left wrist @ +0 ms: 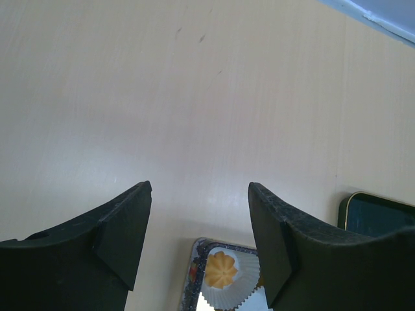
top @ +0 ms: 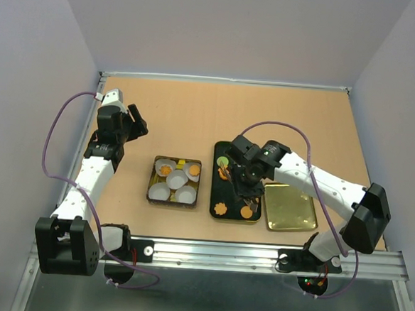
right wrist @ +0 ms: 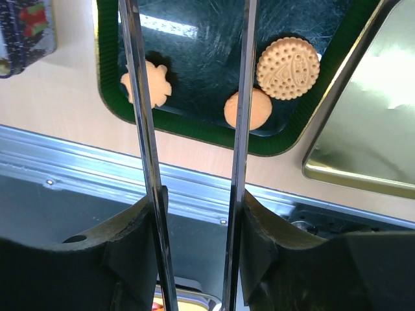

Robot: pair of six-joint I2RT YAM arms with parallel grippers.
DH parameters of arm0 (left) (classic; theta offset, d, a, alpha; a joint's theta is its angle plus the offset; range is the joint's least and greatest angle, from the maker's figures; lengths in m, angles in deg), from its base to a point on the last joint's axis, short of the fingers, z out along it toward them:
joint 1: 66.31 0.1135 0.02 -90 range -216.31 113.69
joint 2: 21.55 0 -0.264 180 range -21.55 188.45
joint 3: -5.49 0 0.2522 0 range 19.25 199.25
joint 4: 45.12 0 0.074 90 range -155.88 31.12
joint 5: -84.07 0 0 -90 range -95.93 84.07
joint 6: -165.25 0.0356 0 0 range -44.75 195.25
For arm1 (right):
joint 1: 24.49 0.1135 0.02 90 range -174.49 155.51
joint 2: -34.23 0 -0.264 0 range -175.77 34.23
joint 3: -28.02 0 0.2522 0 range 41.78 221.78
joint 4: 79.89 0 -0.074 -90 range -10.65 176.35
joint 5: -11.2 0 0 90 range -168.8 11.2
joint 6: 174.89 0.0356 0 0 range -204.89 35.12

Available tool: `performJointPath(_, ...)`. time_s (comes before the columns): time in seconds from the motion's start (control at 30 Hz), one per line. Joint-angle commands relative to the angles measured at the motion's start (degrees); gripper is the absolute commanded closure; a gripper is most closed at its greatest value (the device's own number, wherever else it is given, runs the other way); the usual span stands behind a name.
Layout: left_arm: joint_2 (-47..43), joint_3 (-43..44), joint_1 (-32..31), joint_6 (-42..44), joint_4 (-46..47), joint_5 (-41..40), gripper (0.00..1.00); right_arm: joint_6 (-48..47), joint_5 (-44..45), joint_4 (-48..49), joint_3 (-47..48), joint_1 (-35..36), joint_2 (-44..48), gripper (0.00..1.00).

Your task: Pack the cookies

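Note:
The cookies lie in two places. On the dark green tray (top: pixel 217 192) are a green one (top: pixel 223 161) and orange ones (top: pixel 220 208). In the right wrist view a flower cookie (right wrist: pixel 162 87), a plain round one (right wrist: pixel 258 110) and a dotted one (right wrist: pixel 288 59) sit at the tray's near end. My right gripper (top: pixel 245 181) (right wrist: pixel 198 207) is shut on metal tongs (right wrist: pixel 244 97), whose blades stand apart over the tray with nothing between them. The tin (top: pixel 151 187) holds paper cups, some with cookies (top: pixel 166 170) (left wrist: pixel 221 269). My left gripper (top: pixel 135 122) (left wrist: pixel 200 188) hangs open and empty over the bare table, beyond the tin.
A gold lid (top: pixel 289 207) (right wrist: pixel 369 129) lies right of the tray. The metal rail (top: pixel 257 255) runs along the near table edge. A white frame (top: pixel 227 79) borders the far edge, and grey walls close in the sides.

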State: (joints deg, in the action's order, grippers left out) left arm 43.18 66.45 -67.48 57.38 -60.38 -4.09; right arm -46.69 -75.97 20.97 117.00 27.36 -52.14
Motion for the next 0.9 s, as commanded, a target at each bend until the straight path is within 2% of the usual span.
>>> performJointPath(0.0,-0.92,-0.97,-0.41,0.47,1.94,-0.44,0.28,0.57,2.0,2.28,-2.27,0.53,1.64,0.51)
performJointPath(0.13,-1.01,-1.06,-0.5,0.47,1.85,-0.53,0.28,0.13,1.13,4.74,-5.08,0.53,0.85,0.51)
performJointPath(0.6,-0.39,-0.79,-0.59,0.47,1.85,-0.35,0.28,-1.72,-1.16,6.85,-2.36,0.53,-2.05,0.51)
performJointPath(0.87,-0.57,-0.88,-0.68,0.47,1.85,-0.18,0.28,-2.34,-1.95,7.82,-4.12,0.61,-3.98,0.53)
